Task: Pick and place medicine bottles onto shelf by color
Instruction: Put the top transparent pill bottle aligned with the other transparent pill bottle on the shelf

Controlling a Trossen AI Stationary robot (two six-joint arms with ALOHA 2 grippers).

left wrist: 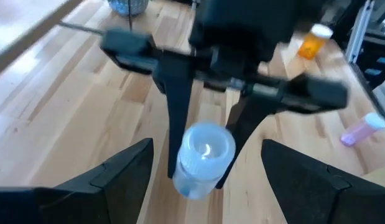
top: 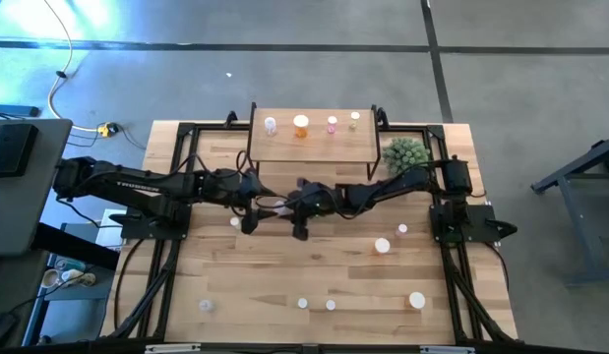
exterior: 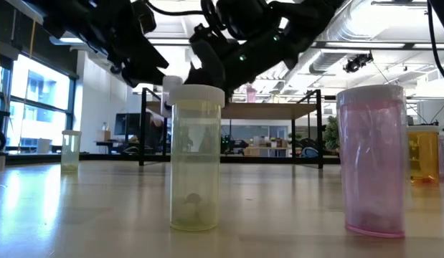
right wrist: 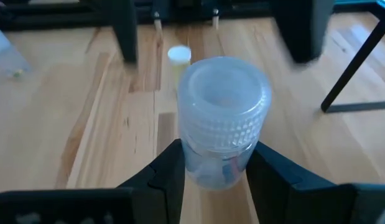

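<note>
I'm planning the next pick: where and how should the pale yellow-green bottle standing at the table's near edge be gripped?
Grip the pale yellow-green bottle around its straight body, just under the white cap, coming from above. It stands upright with open table around it, so jaws could straddle the body; the cap's wider rim should resist slipping.

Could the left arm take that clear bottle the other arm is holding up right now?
Probably yes. The left gripper stands open, its jaws wide to either side of the clear bottle, not yet gripping it. The right gripper is shut on that bottle and would have to release it.
</note>
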